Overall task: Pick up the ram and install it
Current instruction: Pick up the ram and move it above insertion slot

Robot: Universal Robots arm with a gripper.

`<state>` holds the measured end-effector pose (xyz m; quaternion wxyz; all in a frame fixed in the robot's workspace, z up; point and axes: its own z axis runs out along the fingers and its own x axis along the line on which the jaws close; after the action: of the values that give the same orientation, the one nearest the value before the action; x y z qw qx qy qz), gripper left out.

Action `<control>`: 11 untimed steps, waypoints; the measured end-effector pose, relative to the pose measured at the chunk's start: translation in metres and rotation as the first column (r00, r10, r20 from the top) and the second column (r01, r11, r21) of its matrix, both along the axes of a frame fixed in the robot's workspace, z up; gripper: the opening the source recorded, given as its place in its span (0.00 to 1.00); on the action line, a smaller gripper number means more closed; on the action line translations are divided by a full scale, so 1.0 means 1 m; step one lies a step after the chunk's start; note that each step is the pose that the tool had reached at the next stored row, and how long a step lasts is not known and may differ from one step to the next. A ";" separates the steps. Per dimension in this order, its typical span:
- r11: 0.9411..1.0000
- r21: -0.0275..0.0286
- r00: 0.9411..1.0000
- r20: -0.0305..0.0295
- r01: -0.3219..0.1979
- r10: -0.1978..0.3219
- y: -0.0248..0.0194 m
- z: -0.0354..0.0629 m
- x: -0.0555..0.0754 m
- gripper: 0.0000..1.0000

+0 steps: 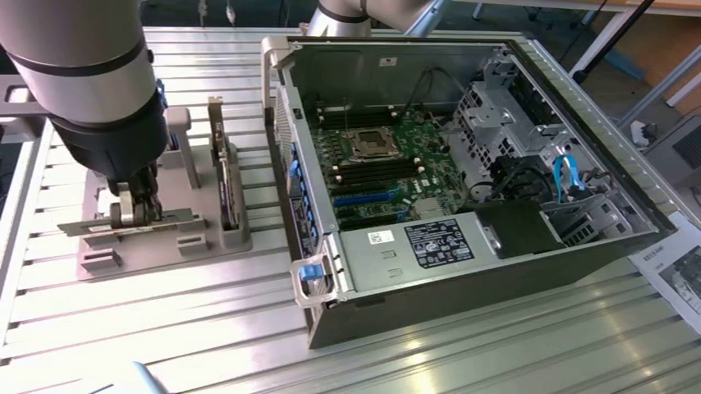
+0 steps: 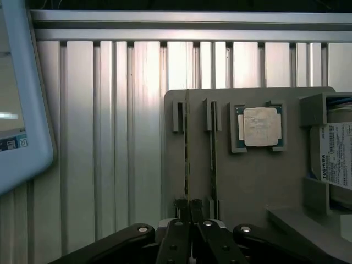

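At the exterior view's left, over the grey fixture (image 1: 164,250) | gripper (image 2: 188,208) was clamped on the ram (image 2: 186,143) | straight lift advised, clear of the neighbouring stick (image 2: 213,143).

The one word that reads clearly is the brand "TOSHIBA", printed in dark letters running sideways along the white label (image 2: 336,157) of the hard drive (image 2: 330,181) seen in the wrist view; the finer lines on that label are too small to read. In the exterior view, the black label (image 1: 438,244) and the white sticker (image 1: 380,237) on the computer's power supply (image 1: 411,263) carry print too small to make out.
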<state>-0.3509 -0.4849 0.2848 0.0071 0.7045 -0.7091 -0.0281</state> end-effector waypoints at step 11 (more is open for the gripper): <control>1.000 0.000 1.000 0.000 0.001 -0.001 0.0000 0.0317 0.000 0.12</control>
<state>-0.3507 -0.4849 0.3166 0.0070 0.7041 -0.7095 -0.0281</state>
